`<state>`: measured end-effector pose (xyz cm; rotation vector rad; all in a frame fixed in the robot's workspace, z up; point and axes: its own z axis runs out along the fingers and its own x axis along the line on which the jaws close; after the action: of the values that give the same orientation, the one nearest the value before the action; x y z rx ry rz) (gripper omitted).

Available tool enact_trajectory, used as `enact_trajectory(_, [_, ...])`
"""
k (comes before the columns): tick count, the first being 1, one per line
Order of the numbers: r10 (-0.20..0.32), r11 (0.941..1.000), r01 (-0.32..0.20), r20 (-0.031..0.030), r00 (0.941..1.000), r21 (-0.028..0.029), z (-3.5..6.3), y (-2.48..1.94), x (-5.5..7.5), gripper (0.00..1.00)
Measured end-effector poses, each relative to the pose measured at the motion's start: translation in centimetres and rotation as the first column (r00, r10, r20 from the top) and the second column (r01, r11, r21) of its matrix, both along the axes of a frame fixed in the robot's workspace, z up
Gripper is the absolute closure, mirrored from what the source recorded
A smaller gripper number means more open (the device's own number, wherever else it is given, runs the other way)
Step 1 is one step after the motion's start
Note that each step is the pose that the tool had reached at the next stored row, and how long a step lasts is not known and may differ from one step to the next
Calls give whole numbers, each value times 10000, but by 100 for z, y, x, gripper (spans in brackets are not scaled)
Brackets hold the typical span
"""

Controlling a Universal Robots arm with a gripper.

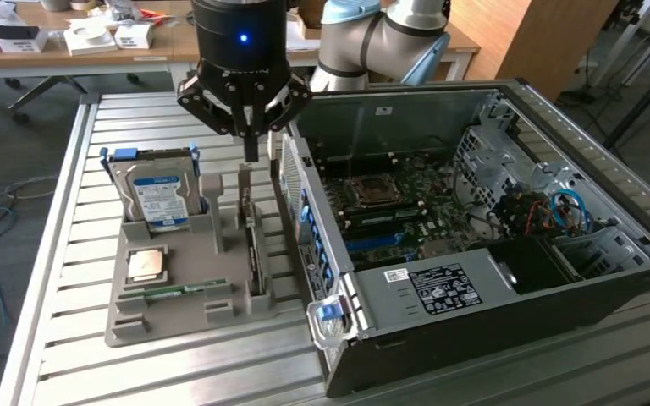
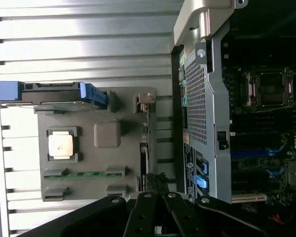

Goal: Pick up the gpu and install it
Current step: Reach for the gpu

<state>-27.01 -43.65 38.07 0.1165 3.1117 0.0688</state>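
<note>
The gpu [image 1: 253, 254] is a thin dark card standing on edge in a slot of the grey holder [image 1: 179, 320], on the side nearest the open computer case [image 1: 415, 347]. My gripper [image 1: 260, 157] hangs over the card's middle with its fingers pressed together, tips well above the card's top edge. In the wrist view the gpu [image 2: 144, 148] appears edge-on, running along the holder [image 2: 89, 159] straight out from my gripper [image 2: 156, 183].
The holder also carries an upright blue-labelled hard drive [image 1: 162, 196], a CPU [image 1: 148, 265] and a green memory stick [image 1: 179, 292]. The case lies open with its motherboard [image 1: 404, 203] exposed. Everything rests on a slatted metal table [image 1: 71, 254].
</note>
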Motion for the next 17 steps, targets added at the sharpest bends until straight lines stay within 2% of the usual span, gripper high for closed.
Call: enact_trajectory(17, [1,10000,-1,-3,10000,-1,-301,0,-18,89])
